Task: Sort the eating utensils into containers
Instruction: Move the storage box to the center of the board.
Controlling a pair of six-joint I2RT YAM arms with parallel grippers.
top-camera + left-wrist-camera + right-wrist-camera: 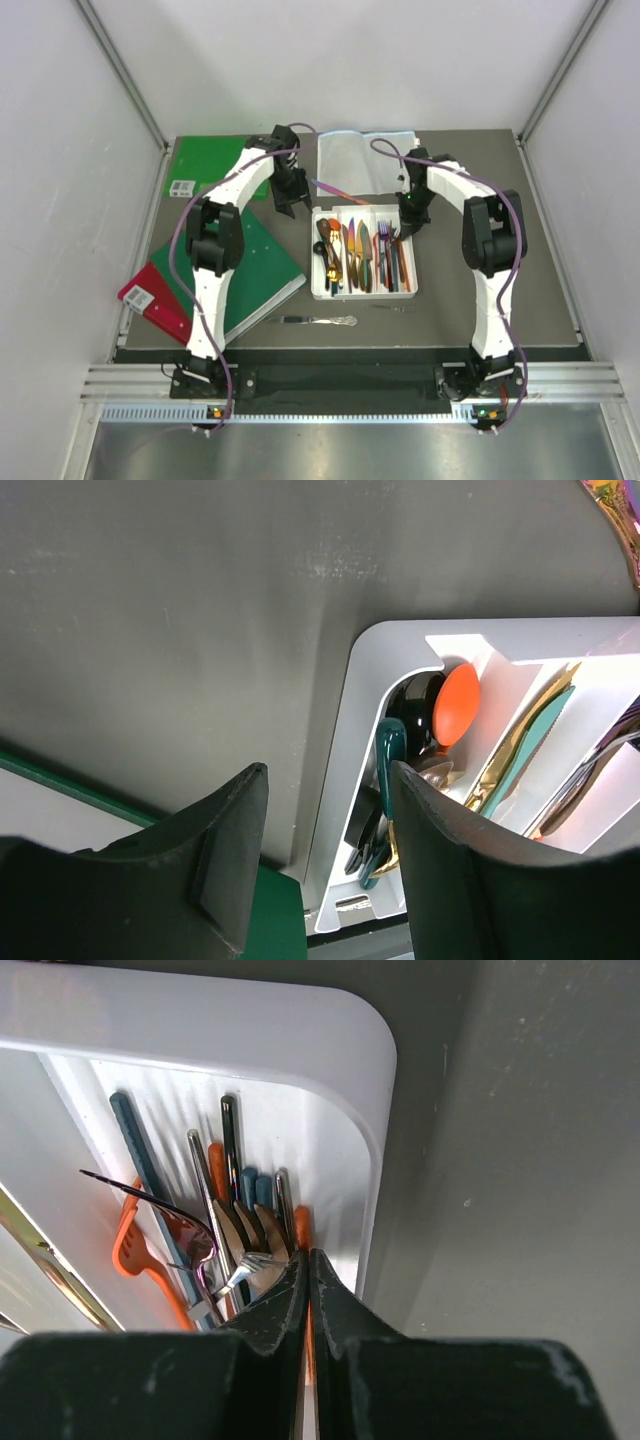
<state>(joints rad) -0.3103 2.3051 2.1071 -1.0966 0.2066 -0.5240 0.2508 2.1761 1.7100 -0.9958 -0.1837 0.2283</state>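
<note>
Flanking the white tray point(335, 770) at frame centre, the left gripper point(326, 805) is held spread — the right gripper point(308, 1265) is pressed together.

Left pincer point(328, 775) agape, right pincer point(308, 1260) clamped fully together, both pointed steeply downward.

tray point(350, 740): glossy white plastic | table point(200, 600): matt grey | fork point(247, 1274): shiny metal

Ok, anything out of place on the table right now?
Yes. A silver utensil lies loose on the table by the near edge of the tray, and an iridescent utensil lies just behind its far edge. Both are outside the compartments.
</note>
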